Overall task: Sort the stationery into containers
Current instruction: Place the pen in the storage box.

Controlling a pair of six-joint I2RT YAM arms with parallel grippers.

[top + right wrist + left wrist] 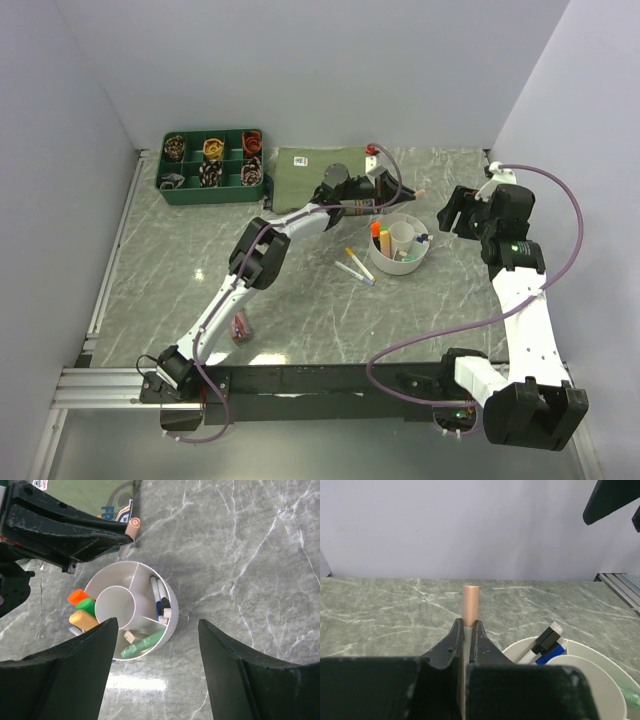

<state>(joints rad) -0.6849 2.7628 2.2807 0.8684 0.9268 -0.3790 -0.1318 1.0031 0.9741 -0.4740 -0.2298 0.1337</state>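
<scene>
The white round organiser [400,248] stands right of centre. In the right wrist view [172,611] its ring holds orange [78,596], green and yellow highlighters, a green pen [145,644] and black-capped pens [159,598]. My left gripper [392,194] is shut on a slim pen with a pinkish cap [470,604], held upright just beyond the organiser's far rim [580,652]. That pen's cap also shows in the right wrist view [133,527]. My right gripper [157,623] is open and empty above the organiser's right side. Two pens [355,266] lie on the table left of the organiser.
A green divided tray [212,166] of small items stands at the back left, with the folded olive cloth [312,165] beside it. A small reddish thing [240,326] lies by the left arm's lower link. Walls close in on three sides.
</scene>
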